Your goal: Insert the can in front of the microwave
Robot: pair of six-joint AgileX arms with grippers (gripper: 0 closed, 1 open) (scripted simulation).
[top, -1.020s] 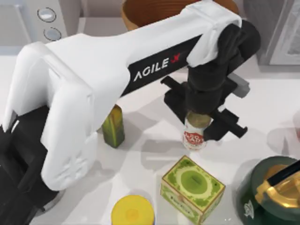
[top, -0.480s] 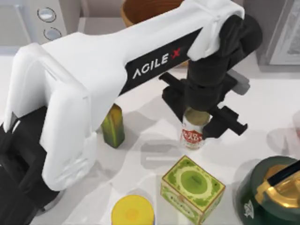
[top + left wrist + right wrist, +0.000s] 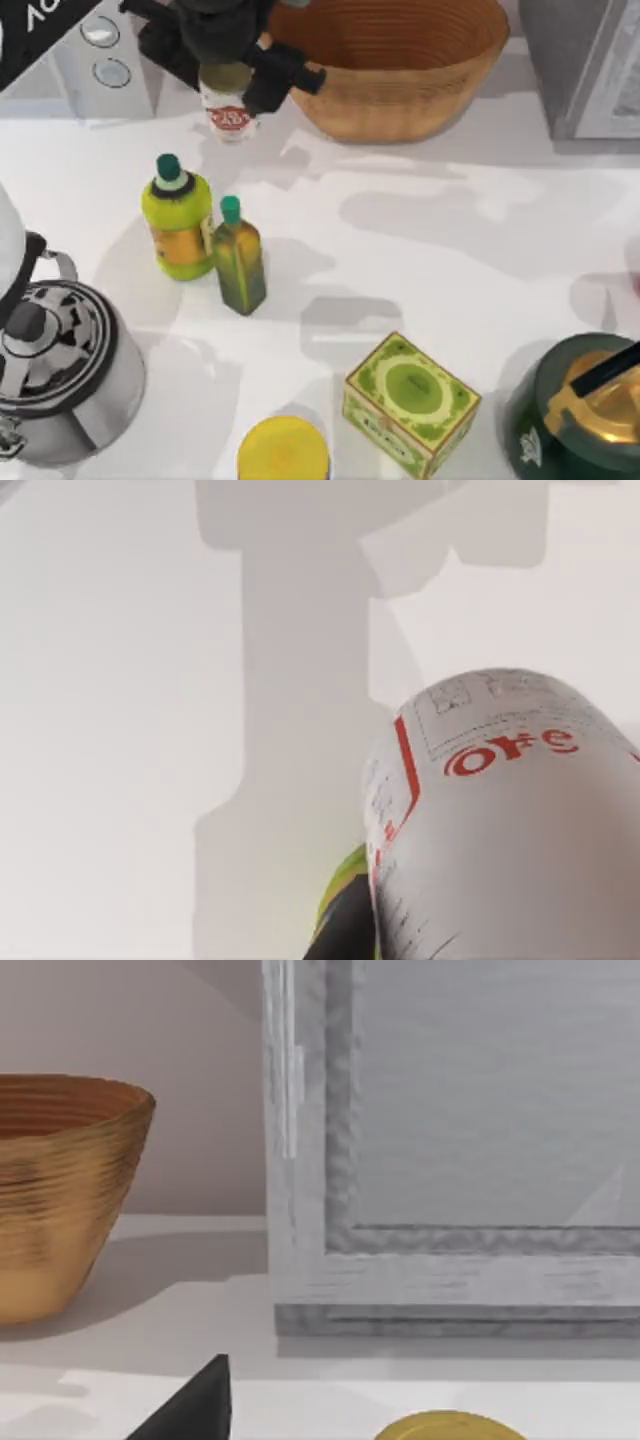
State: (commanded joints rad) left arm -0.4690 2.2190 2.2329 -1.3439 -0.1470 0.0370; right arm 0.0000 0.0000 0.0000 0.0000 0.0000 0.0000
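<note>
Left gripper (image 3: pixel 228 72) clamped on the can (image 3: pixel 229 108), held upright just beside the microwave (image 3: pixel 95 60) knob panel; right gripper's finger state: cannot tell

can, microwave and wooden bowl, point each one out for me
can (image 3: pixel 230 117), top view, on its red label emblem.
microwave (image 3: pixel 112 72), top view, on the lower round knob.
wooden bowl (image 3: pixel 400 100), top view, on its outer front wall.
</note>
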